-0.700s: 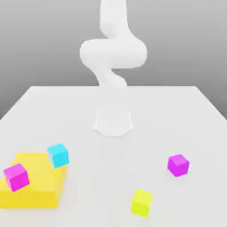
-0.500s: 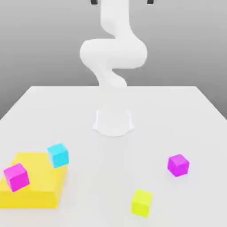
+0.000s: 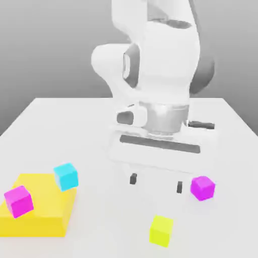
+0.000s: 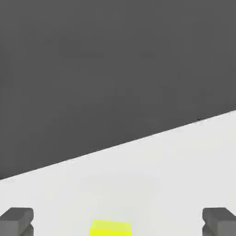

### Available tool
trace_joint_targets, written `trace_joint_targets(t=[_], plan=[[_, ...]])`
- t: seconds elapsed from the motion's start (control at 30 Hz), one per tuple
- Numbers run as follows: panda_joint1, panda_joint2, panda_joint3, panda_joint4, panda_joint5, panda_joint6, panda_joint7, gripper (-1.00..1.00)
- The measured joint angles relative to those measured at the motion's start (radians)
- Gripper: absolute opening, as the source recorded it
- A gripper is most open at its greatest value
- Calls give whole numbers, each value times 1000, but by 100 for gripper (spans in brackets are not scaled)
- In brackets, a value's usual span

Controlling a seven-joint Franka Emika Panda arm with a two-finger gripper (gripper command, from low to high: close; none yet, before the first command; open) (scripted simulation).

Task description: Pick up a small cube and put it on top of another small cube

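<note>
The small lime-yellow cube point(image 3: 161, 230) rests on the white table near its front edge; the hand view catches it too point(image 4: 110, 227), between the two dark fingertips. My gripper point(image 3: 155, 183) hangs above the table, open and empty, its fingers point(image 3: 133, 178) spread wide, just behind and above that cube. A magenta cube point(image 3: 202, 187) lies right beside the finger on the exterior view's right. A cyan cube point(image 3: 66, 176) leans on the corner of the big flat yellow block point(image 3: 38, 214), and a second magenta cube point(image 3: 18, 200) sits on that block.
The white table point(image 3: 75, 126) ends in a far edge point(image 4: 138, 136) with dark ground beyond. The arm's white links and base stand at the middle of the table, behind the gripper.
The arm has swung down into view; the hand now hangs low over the table behind the lime-yellow cube. The cubes have not moved.
</note>
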Motion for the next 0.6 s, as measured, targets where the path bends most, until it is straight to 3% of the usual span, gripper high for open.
trace_joint_targets(t=[0.1, 0.27, 0.3, 0.6], plan=[[17, 104, 3, -31, 18, 53, 44, 0], [79, 285, -70, -9, -56, 187, 120, 0], [96, 319, -91, -1, -72, 213, 132, -100], [83, 273, -70, -12, -43, 180, 111, -100]])
